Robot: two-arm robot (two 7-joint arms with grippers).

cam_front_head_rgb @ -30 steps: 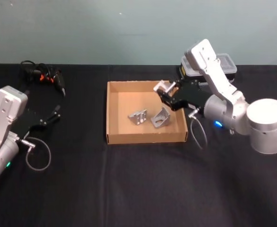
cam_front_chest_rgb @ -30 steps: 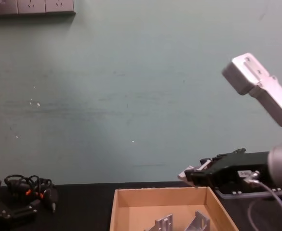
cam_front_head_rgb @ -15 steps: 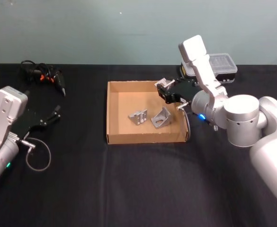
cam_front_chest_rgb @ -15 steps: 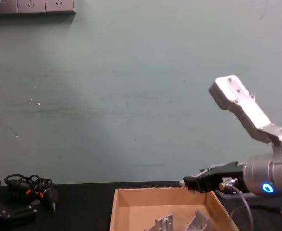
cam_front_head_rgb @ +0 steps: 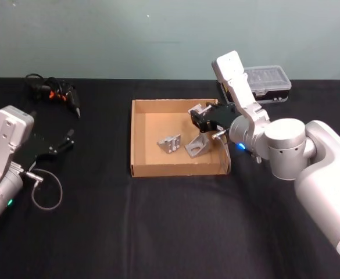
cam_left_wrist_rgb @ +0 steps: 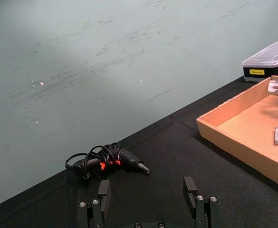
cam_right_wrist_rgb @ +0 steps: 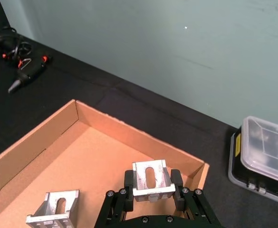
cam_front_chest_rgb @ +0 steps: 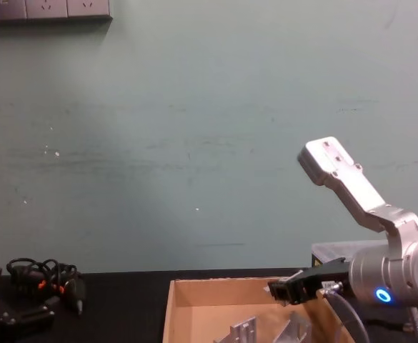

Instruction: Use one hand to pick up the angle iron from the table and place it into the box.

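Moved over the box (cam_front_head_rgb: 140,139), right hand (cam_right_wrist_rgb: 150,190) holds angle iron (cam_right_wrist_rgb: 150,179) slot-up.

Shallow tan cardboard box (cam_front_head_rgb: 139,142), plain and unprinted, on a flat matte black tabletop (cam_front_head_rgb: 158,226). Three silver-grey slotted metal angle irons: two on the box floor (cam_front_head_rgb: 169,143) (cam_front_head_rgb: 197,146), one (cam_right_wrist_rgb: 149,179) between the black fingers of the right gripper (cam_right_wrist_rgb: 151,186). Right arm silver-grey with a small blue light (cam_front_chest_rgb: 382,295). Left gripper (cam_left_wrist_rgb: 148,202) black, on a silver-grey arm bearing a green light (cam_front_head_rgb: 9,202). Black plastic case with a clear lid (cam_front_head_rgb: 267,79) and a yellow label (cam_left_wrist_rgb: 256,72). Black cabled tool with orange-red marks (cam_left_wrist_rgb: 108,161). Wall (cam_front_chest_rgb: 194,143) pale blue-green, faintly scuffed.
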